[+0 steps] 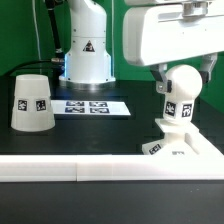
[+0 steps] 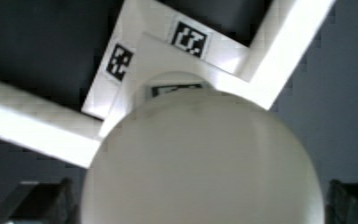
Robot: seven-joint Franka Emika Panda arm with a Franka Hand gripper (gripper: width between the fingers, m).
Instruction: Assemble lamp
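The white rounded bulb [image 1: 180, 92] stands upright on the flat stepped base [image 1: 182, 146] at the exterior view's right, both with black-and-white markers. My gripper [image 1: 183, 80] hangs over the bulb, open, with one finger on each side of it and a small gap showing at each. In the wrist view the bulb [image 2: 202, 150] fills the middle between the dark fingers [image 2: 44, 200], and the base [image 2: 155, 45] shows beyond it. The cup-like shade [image 1: 33, 102] stands mouth down, alone, at the exterior view's left.
The marker board [image 1: 90, 106] lies flat on the dark table between the shade and the base. The robot's white pedestal [image 1: 88, 45] rises behind it. A white rail [image 1: 100, 170] runs across the table, close to the base.
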